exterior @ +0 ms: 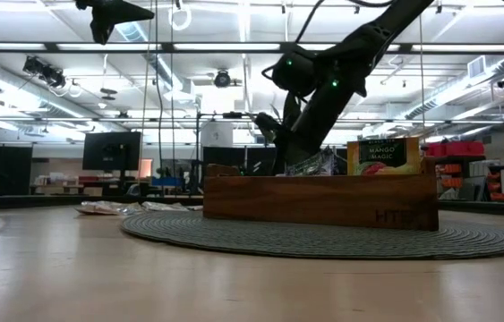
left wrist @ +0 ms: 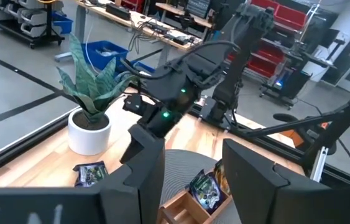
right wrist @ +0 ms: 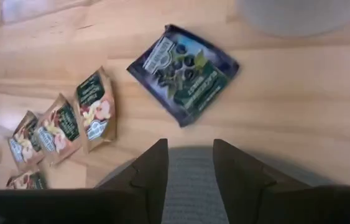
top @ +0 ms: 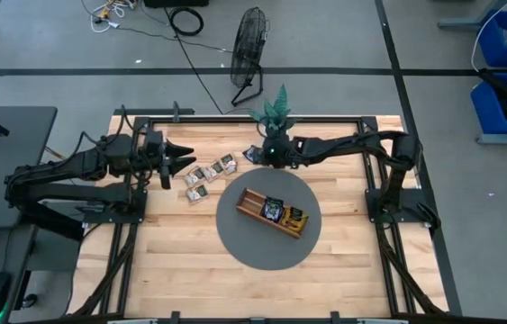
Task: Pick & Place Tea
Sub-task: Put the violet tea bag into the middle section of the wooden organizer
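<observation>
I see the right gripper spread, empty, over the navy sachet; left gripper spread, empty, raised.

Two arms, left arm and right arm, both matt black, built of jointed tubular segments with thicker housings at the joints and black cables running along them. Each ends in a gripper, left gripper and right gripper, with two broad, flat, angular black fingers tapering toward the tips. Small green indicator lights glow on the right arm's wrist housing.
</observation>
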### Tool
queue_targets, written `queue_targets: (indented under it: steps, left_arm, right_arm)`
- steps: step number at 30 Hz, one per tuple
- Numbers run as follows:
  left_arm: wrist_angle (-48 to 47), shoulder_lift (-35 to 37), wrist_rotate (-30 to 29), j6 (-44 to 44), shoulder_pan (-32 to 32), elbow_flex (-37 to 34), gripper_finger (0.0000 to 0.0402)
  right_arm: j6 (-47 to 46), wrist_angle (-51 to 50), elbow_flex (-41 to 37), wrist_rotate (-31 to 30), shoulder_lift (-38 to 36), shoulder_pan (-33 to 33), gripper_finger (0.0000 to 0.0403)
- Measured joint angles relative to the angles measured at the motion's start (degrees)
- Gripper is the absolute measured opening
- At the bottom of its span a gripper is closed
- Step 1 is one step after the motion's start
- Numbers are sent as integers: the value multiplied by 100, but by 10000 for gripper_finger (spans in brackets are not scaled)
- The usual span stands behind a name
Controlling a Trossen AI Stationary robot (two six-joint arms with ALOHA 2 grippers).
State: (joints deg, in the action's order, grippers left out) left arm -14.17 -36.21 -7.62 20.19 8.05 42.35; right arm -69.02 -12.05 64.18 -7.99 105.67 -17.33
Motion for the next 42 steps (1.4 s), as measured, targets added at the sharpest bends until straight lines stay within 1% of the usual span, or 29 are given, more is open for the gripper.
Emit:
queue_targets:
  steps: [2,5,6,9,12,15,17,19,21,23,25,26,32,38,42]
  left_arm:
    - [-5,-4,1,-41,0,0,165]
    - [-7,-4,1,-111,0,0,165]
    - [-7,-4,3,-153,0,0,165]
    - [-17,-2,3,-186,0,0,165]
    - [-26,-4,3,-202,0,0,165]
    - [-43,-4,3,-286,0,0,165]
    - [-81,-4,1,-372,0,0,165]
    - [-107,-4,4,-360,1,0,165]
    - [-122,-2,4,-330,1,0,165]
    - [-144,-2,54,-326,0,0,165]
    - [-173,-4,88,-324,2,0,165]
    - [-219,-4,92,-324,2,0,165]
    - [-259,-4,99,-288,1,0,165]
    - [-320,-4,97,-285,1,0,165]
    - [-402,-4,97,-283,2,0,165]
  right_arm:
    - [-149,-46,0,-198,-2,89,135]
    - [-430,-71,0,-690,0,167,135]
    - [-452,3,0,-742,0,167,135]
    - [-337,473,0,-749,-2,167,135]
    - [-493,905,0,-614,85,154,135]
    - [-752,1124,0,-469,268,156,135]
    - [-854,1064,-9,-335,376,167,133]
    - [-922,1143,-8,-208,461,183,124]
    - [-926,1271,-9,-224,489,205,103]
    - [-914,1307,-7,-302,487,215,69]
    - [-862,1310,-7,-358,492,207,27]
    - [-854,1333,-7,-357,492,203,14]
    - [-1091,1324,-7,-494,492,202,5]
    - [-1302,836,0,-632,492,76,2]
    - [-1301,822,0,-737,492,75,2]
